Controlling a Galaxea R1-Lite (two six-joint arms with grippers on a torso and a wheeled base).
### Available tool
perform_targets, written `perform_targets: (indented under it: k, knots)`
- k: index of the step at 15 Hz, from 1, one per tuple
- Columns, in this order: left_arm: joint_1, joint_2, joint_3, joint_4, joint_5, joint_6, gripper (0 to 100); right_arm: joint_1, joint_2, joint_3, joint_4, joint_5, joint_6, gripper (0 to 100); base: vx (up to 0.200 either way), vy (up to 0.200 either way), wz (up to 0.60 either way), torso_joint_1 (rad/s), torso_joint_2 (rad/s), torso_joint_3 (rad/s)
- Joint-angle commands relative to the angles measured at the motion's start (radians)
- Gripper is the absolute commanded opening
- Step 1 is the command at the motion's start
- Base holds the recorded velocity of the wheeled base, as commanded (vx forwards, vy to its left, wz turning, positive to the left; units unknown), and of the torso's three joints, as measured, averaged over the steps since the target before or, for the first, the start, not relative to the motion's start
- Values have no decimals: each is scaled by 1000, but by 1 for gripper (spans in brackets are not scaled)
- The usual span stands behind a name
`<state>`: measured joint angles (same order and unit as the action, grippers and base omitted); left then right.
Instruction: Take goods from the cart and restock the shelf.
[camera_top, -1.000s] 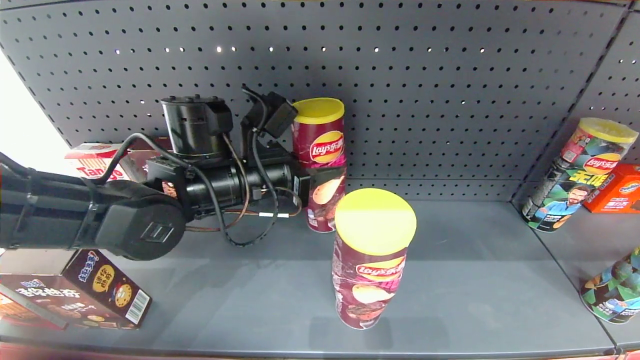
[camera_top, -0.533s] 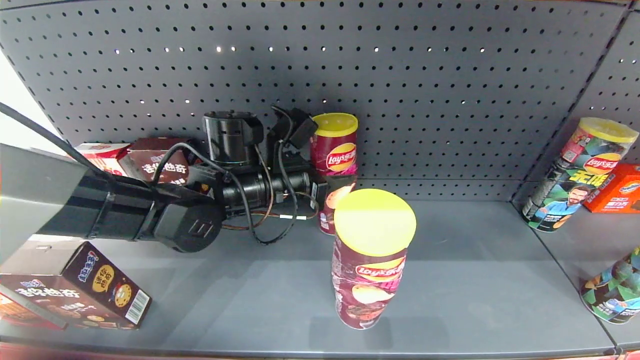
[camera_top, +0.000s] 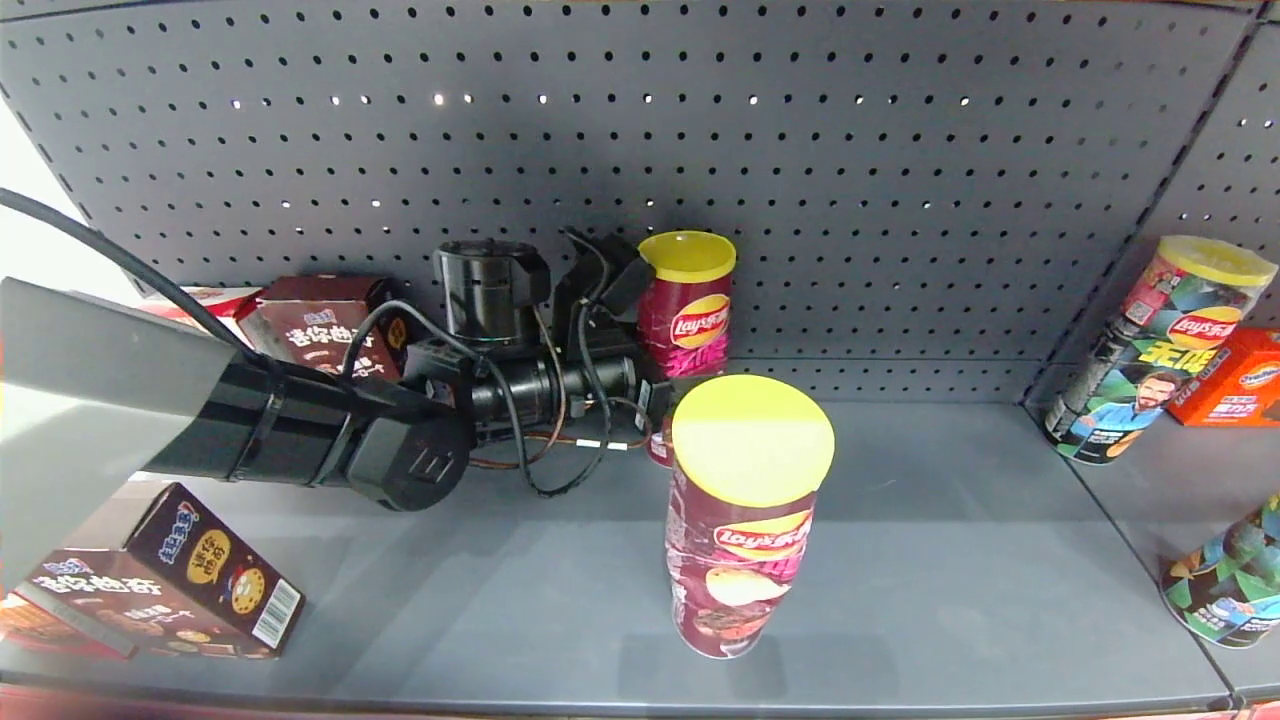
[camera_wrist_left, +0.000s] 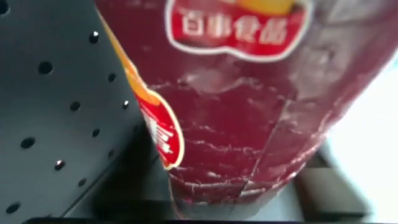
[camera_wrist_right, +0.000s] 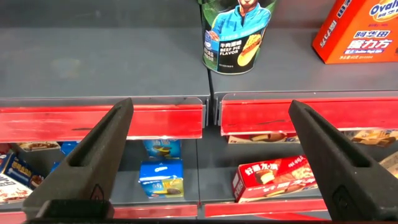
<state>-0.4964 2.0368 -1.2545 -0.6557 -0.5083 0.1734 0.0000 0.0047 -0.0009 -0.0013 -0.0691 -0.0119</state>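
A maroon chips can (camera_top: 686, 300) with a yellow lid stands upright at the back of the grey shelf (camera_top: 950, 530), close to the pegboard. My left gripper (camera_top: 655, 398) is opening around its lower half, reaching in from the left. The can's base is hidden behind a second, identical can (camera_top: 745, 520) standing nearer the front. In the left wrist view the back can (camera_wrist_left: 249, 99) sits right beside the pegboard (camera_wrist_left: 43, 93). My right gripper (camera_wrist_right: 208, 180) is open and holds nothing, in front of lower shelves with red price strips (camera_wrist_right: 155, 121).
Brown cookie boxes lie at the left front (camera_top: 200, 585) and left back (camera_top: 320, 325). Green cans (camera_top: 1160, 345) (camera_top: 1225, 585) and an orange box (camera_top: 1235, 380) stand on the right section. The shelf floor right of the maroon cans is bare.
My left arm has carried the back can to the right and deeper in, toward the pegboard. The front can has not moved.
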Motion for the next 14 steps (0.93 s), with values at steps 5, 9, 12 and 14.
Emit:
perform_targets:
  k: [5,9,12,14]
  knots:
    - [-1,-136,78,2,2,0,100,0,1,1,0,0,0,100,0,0,0,0,0,0]
    - [2,-213,161,-16,8,0,100,0,1,-1,0,0,0,100,0,0,0,0,0,0]
    - [33,-285,282,-44,60,64,100,0,1,1,0,0,0,100,0,0,0,0,0,0]
    - [39,-308,352,-47,128,103,100,0,1,1,0,-1,0,100,0,0,0,0,0,0]
